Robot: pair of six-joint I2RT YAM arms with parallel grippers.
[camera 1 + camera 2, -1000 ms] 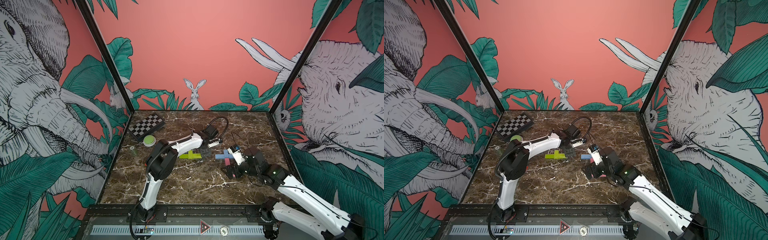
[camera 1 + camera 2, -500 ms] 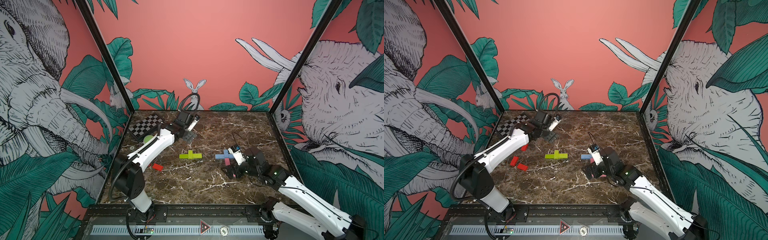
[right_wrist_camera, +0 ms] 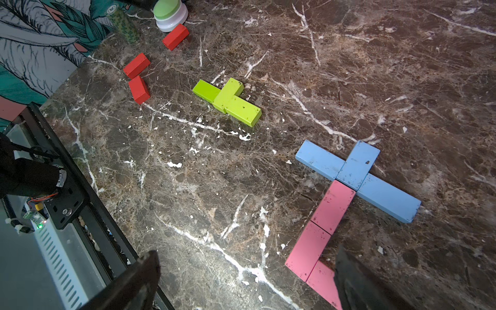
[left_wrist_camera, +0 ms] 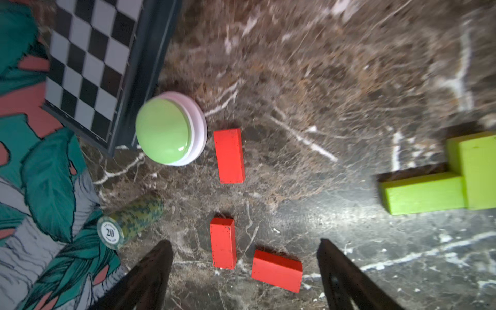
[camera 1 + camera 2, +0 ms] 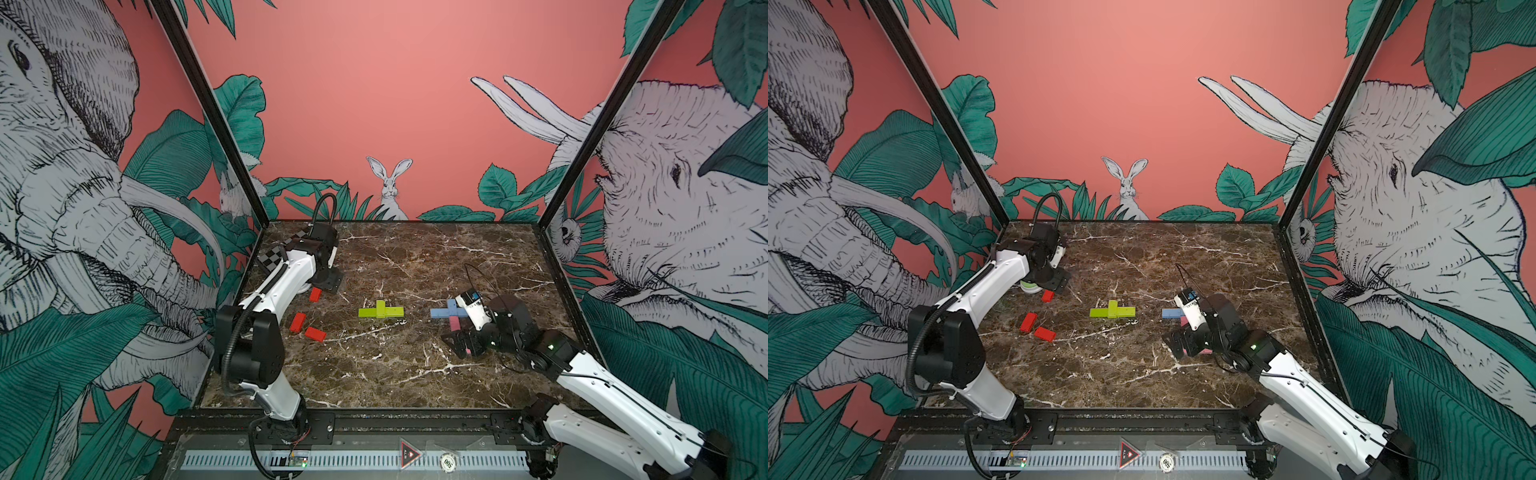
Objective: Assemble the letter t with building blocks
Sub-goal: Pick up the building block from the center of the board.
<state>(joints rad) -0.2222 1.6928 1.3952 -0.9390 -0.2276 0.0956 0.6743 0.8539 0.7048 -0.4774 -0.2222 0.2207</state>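
Note:
Three red building blocks (image 4: 229, 155) (image 4: 222, 243) (image 4: 276, 269) lie loose at the left of the marble table (image 5: 395, 374). My left gripper (image 4: 244, 243) hangs open above them, and its dark fingers (image 4: 158, 264) stand either side of the two nearer ones without touching. In a top view it (image 5: 328, 284) sits over the farthest red block (image 5: 315, 294). Lime green blocks (image 5: 381, 311) form a small cross at the centre. Light blue blocks (image 3: 357, 169) lie as a crossbar, with pink blocks (image 3: 332, 206) as a stem below. My right gripper (image 3: 245, 255) is open and empty beside the pink end.
A black-and-white chequered board (image 4: 88, 61) lies in the back left corner. A round green-topped white button (image 4: 166, 131) sits next to it, and a stack of green poker chips (image 4: 128, 220) stands upright near the left wall. A black rail (image 3: 67, 171) runs along the table's front edge.
My left arm has swung from over the green blocks to the back left, uncovering the red blocks, and its jaws have narrowed slightly. The right arm has not moved.

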